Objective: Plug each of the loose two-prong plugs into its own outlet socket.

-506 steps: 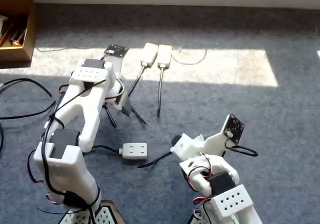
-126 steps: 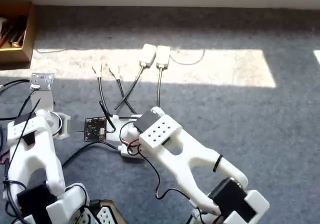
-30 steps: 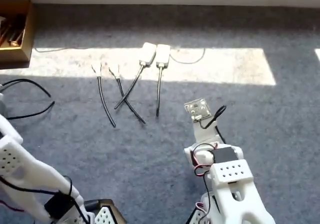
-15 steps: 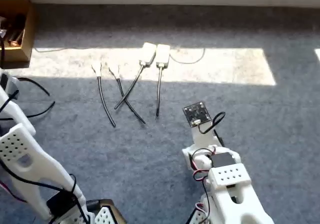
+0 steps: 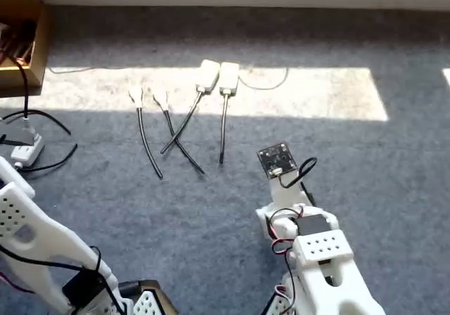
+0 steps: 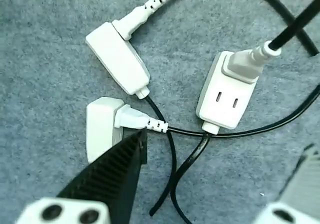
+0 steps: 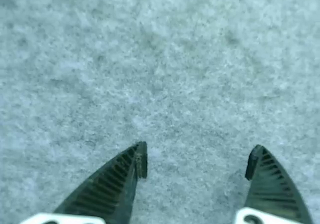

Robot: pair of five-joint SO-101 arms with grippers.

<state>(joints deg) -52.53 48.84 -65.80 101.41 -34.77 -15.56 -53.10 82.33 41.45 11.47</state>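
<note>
Plugs lie loose on the grey carpet (image 5: 394,188): one loose plug (image 5: 136,96) and a second plug (image 5: 159,100) rest side by side in the sunlit strip, black cords trailing toward the arms, near a white socket (image 5: 208,76) and its neighbour socket (image 5: 229,78). The left gripper (image 6: 225,149), jaws spread and empty, hangs over a cluster of white outlet blocks (image 6: 227,91), well apart from those plugs. The right gripper (image 7: 198,159) hovers released above bare carpet.
</note>
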